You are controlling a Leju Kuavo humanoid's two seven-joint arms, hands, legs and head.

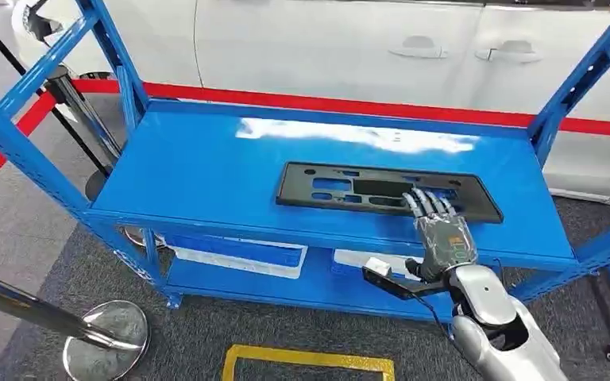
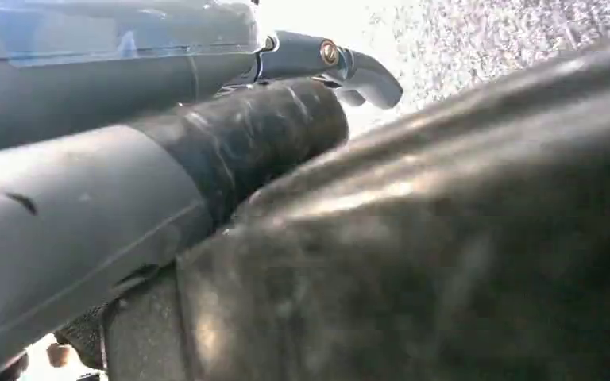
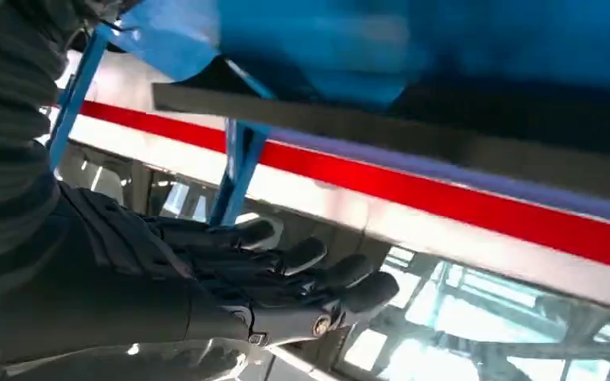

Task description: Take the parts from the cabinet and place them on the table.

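A flat black plate-shaped part with cut-outs (image 1: 341, 189) lies on the top shelf (image 1: 198, 167) of the blue cabinet, right of the middle. My right hand (image 1: 443, 234) is stretched over the part's near right edge, fingers straight and apart; I cannot tell whether they touch it. In the right wrist view that hand (image 3: 270, 278) holds nothing, and the part's dark edge (image 3: 445, 135) runs close by. My left hand (image 2: 230, 151) hangs close against dark body parts, and its grip is hidden.
The cabinet's blue uprights (image 1: 24, 151) stand at its corners. On the lower shelf are blue bins with white labels (image 1: 238, 255). A chrome stanchion base (image 1: 107, 341) stands at the near left, a yellow floor mark (image 1: 310, 361) in front. Behind are a red belt (image 1: 349, 103) and a white car (image 1: 326, 40).
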